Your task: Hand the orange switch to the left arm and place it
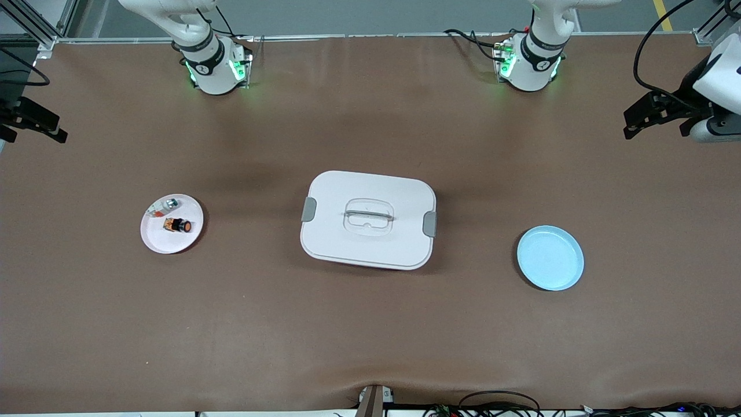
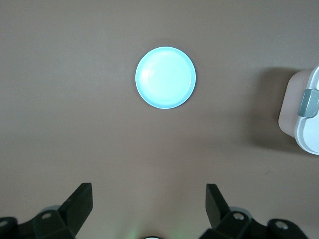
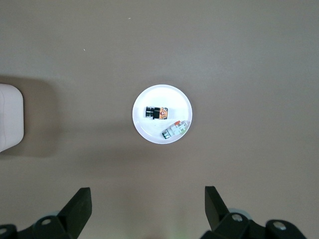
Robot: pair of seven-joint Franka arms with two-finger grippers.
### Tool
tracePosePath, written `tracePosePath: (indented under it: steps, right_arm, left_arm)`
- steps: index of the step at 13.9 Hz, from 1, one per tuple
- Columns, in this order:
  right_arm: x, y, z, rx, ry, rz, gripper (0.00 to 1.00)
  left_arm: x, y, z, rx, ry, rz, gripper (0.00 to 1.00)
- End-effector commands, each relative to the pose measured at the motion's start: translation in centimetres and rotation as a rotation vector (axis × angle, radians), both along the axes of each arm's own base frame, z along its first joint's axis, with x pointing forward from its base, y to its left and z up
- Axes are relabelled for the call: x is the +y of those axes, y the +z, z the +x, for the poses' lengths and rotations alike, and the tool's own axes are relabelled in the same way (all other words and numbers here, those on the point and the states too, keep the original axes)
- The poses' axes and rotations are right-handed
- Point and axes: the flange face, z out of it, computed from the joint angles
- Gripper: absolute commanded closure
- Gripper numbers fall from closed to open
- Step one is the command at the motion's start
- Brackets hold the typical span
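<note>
The orange switch [image 1: 178, 225] lies on its side on a small white plate [image 1: 159, 238] toward the right arm's end of the table. It also shows in the right wrist view [image 3: 156, 112] on that plate [image 3: 172, 101]. The white box [image 1: 368, 220] with grey clips sits mid-table. My right gripper [image 1: 58, 131] is open and empty, high over the table's right-arm end [image 3: 148, 195]. My left gripper [image 1: 630, 124] is open and empty, high over the left-arm end [image 2: 148, 191].
A small silver-and-clear piece [image 1: 168, 204] lies on the white plate beside the switch [image 3: 175, 129]. An empty light blue plate [image 1: 550, 258] sits toward the left arm's end [image 2: 165, 77]. The box's edge shows in both wrist views [image 2: 304, 117] [image 3: 10, 117].
</note>
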Motion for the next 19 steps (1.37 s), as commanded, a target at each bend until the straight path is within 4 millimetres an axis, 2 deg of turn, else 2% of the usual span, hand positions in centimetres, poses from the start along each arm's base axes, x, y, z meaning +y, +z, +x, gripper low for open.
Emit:
tracePosePath:
  steps: [1, 5, 6, 8, 10, 14, 17, 19]
  right_arm:
    - [-0.4, 0.7, -0.5, -0.004, -0.005, -0.013, 0.0]
    - [-0.4, 0.8, -0.4, -0.008, -0.005, -0.012, 0.0]
    - [-0.5, 0.8, -0.4, -0.006, -0.005, -0.013, 0.0]
    - [-0.5, 0.8, -0.4, -0.007, -0.004, -0.013, 0.0]
    - [-0.2, 1.8, -0.2, -0.026, -0.001, -0.015, 0.0]
    - [-0.1, 2.1, -0.1, -0.032, -0.009, -0.016, 0.0]
    - [-0.2, 1.2, 0.4, -0.013, -0.012, -0.015, 0.0]
    - [0.2, -0.9, 1.5, 0.037, -0.004, -0.013, 0.0]
  left_arm:
    - [-0.2, 0.5, -0.3, 0.004, -0.005, 0.001, 0.0]
    - [-0.3, 0.0, 0.1, 0.012, -0.007, 0.001, 0.0]
    - [-0.3, 0.5, 0.2, 0.002, -0.007, 0.0, 0.0]
    - [-0.3, 0.3, 1.0, 0.002, -0.008, -0.002, 0.0]
    - [-0.3, 0.2, 1.1, 0.003, -0.013, -0.002, 0.0]
    - [-0.4, -0.2, 0.7, 0.028, -0.017, -0.004, 0.0]
    - [-0.7, 0.2, 0.2, 0.033, -0.021, -0.003, 0.0]
    - [-0.7, 0.8, -0.6, 0.037, -0.022, 0.0, 0.0]
